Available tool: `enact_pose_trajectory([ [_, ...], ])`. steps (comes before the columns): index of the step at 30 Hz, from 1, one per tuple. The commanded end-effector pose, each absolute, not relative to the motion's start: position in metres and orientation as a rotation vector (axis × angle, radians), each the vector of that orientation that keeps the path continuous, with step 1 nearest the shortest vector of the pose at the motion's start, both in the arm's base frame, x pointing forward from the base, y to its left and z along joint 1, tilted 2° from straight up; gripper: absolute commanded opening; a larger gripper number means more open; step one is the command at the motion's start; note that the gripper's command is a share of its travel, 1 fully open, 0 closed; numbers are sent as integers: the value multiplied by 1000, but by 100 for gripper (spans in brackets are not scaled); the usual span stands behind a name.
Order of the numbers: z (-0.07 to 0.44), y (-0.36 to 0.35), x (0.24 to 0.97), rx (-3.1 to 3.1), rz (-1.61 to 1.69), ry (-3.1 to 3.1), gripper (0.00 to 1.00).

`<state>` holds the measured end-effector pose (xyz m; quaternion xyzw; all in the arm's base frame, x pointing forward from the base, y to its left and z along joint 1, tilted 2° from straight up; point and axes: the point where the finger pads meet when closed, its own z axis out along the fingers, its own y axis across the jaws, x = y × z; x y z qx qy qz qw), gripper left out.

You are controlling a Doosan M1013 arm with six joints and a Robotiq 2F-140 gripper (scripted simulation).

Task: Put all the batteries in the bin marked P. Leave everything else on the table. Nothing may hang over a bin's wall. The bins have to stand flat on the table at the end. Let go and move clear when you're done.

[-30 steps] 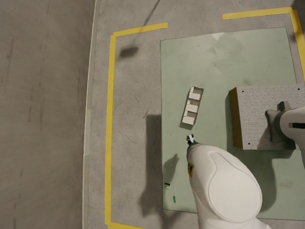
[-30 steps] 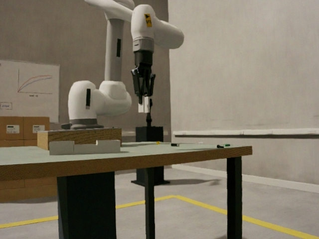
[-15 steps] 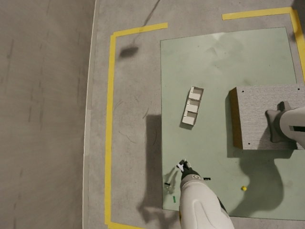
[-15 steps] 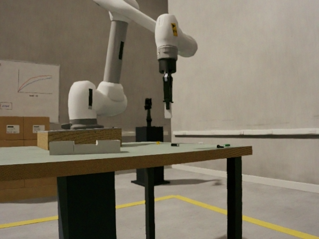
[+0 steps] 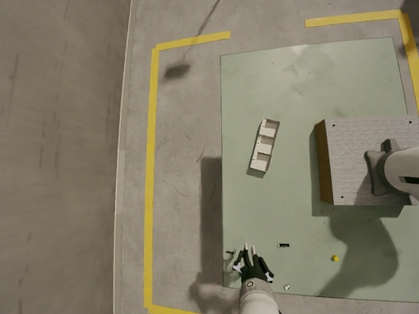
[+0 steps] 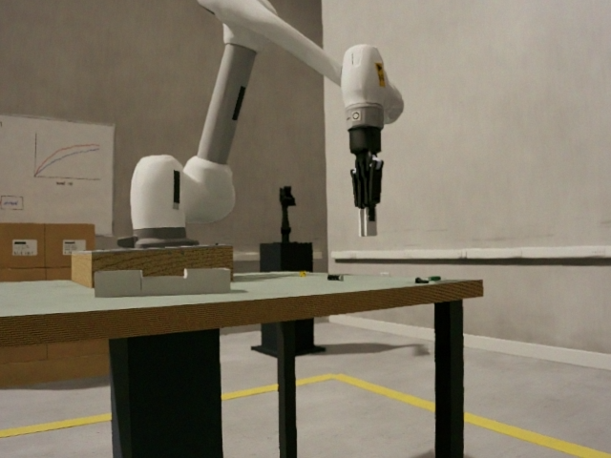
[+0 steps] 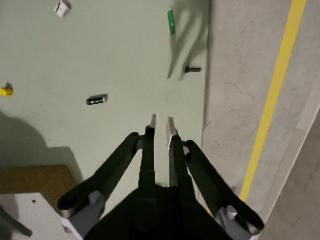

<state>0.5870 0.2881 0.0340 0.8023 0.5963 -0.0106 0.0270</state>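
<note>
One robot arm hangs its gripper high above a corner of the green table, the two fingers drawn close together with a narrow slit of daylight between them and nothing held.

Seen from the wrist, five small things lie on the table beyond the fingertips. A dark cylinder with pale ends, seemingly a battery, lies ahead and to the left. A green stick lies farther ahead and slightly right. A small dark screw-like piece lies ahead and right, near the table's edge. A white block lies far ahead at left, partly cut off by the frame. A yellow bit lies at the far left margin. All are too small to identify with confidence.

One white tray of three open bins lies well away from the gripper, towards the arm's raised wooden platform. Its three compartments show nothing inside from above. Any lettering on them is too small to read, so the bin marked P cannot be picked out. In the overhead view the gripper hides the green stick, and the arm's base runs off the right edge.
</note>
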Motion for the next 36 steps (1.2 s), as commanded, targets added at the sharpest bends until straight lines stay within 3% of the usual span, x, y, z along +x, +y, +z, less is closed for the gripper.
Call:
enact_pose_trajectory([
  [1,29,310,595,2334,-37,2036,23],
  [23,-11,470,636,2084,-47,2311,23],
  [36,-11,471,636,2084,-47,2311,23],
])
